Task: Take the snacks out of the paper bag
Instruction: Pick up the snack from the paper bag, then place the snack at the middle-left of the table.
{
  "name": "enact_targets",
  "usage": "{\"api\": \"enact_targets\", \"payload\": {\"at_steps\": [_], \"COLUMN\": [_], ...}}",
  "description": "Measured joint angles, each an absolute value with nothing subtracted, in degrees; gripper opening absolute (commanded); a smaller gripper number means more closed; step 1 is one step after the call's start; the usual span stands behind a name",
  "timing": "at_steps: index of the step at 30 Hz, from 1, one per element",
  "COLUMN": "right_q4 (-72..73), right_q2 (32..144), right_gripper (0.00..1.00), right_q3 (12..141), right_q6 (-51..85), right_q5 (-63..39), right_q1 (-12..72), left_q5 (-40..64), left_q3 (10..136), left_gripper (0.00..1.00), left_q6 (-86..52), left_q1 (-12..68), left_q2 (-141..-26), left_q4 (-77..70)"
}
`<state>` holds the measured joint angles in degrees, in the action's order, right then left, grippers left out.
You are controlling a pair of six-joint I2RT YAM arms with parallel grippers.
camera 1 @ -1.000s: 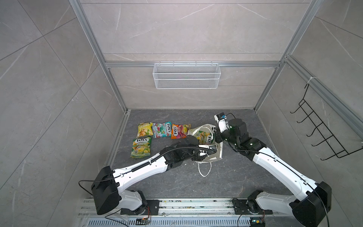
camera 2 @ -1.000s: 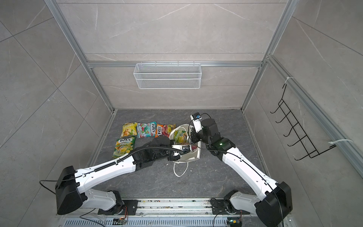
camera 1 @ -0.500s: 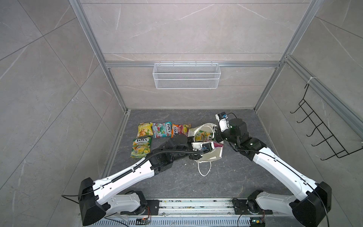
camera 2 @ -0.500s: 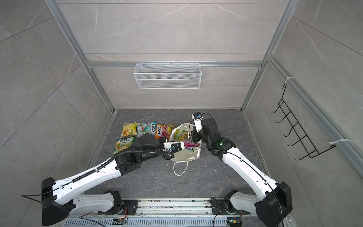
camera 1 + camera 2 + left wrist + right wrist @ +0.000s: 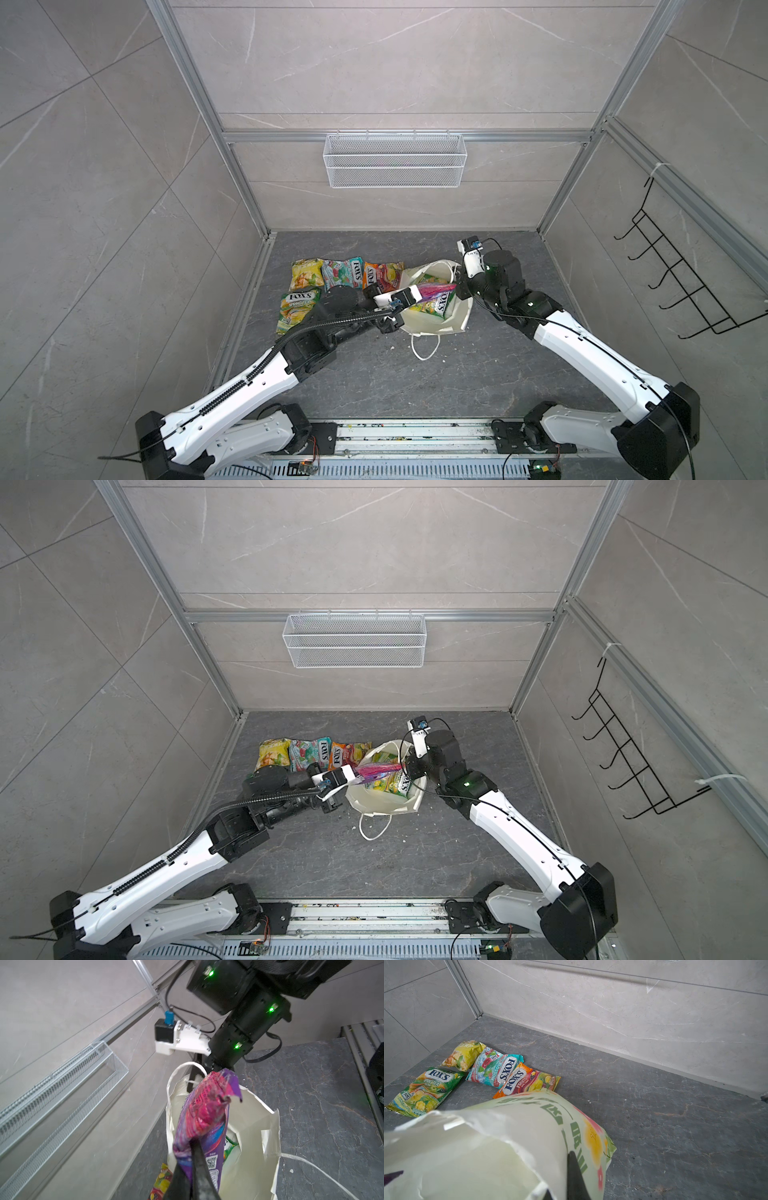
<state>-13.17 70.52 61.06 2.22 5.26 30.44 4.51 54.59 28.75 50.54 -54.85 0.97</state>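
Four snacks [image 5: 343, 274] lie flat on the surface [image 5: 478, 374] at left; next to them the left end effector [image 5: 417, 296] pinches a purple packet [image 5: 434, 289] above the open paper bag [image 5: 430, 324]. One green-yellow packet [image 5: 432, 306] sits inside the bag, whose rim the right end effector [image 5: 456, 286] clamps.

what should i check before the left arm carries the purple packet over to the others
1. Grip: ok. The left gripper is shut on one end of the purple packet.
2. Bag held: ok. The right gripper is shut on the rim of the paper bag, and its mouth is open.
3. Packet free of the bag: cannot tell. It hangs across the mouth, with its far end near the right gripper.
4. Nothing dragged along: ok. The green-yellow packet lies down inside the bag.
5. Drop spot: ok. There is bare grey surface beside the spring tea packet.
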Motion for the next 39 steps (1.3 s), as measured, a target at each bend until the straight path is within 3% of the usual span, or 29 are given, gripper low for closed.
{"api": "enact_targets", "payload": {"at_steps": [8, 16, 39], "right_q4": [-12.78, -10.94, -9.98], "right_q2": [70.5, 70.5, 70.5], "right_gripper": [0.0, 0.0, 0.0], "right_q3": [60.84, 59.99, 59.07], "right_q6": [3.07, 3.29, 3.27], "right_q5": [6.7, 6.9, 7.07], "right_q1": [30.24, 30.17, 28.69], "left_q5": [-1.93, -10.7, -22.57], "left_q3": [54.52, 57.82, 68.62], "left_gripper": [0.0, 0.0, 0.0], "left_q6": [19.59, 7.62, -11.92], "left_q1": [43.88, 34.2, 30.7], "left_q2": [-48.95, -54.04, -77.14], "left_q4": [6.48, 20.38, 45.17]}}
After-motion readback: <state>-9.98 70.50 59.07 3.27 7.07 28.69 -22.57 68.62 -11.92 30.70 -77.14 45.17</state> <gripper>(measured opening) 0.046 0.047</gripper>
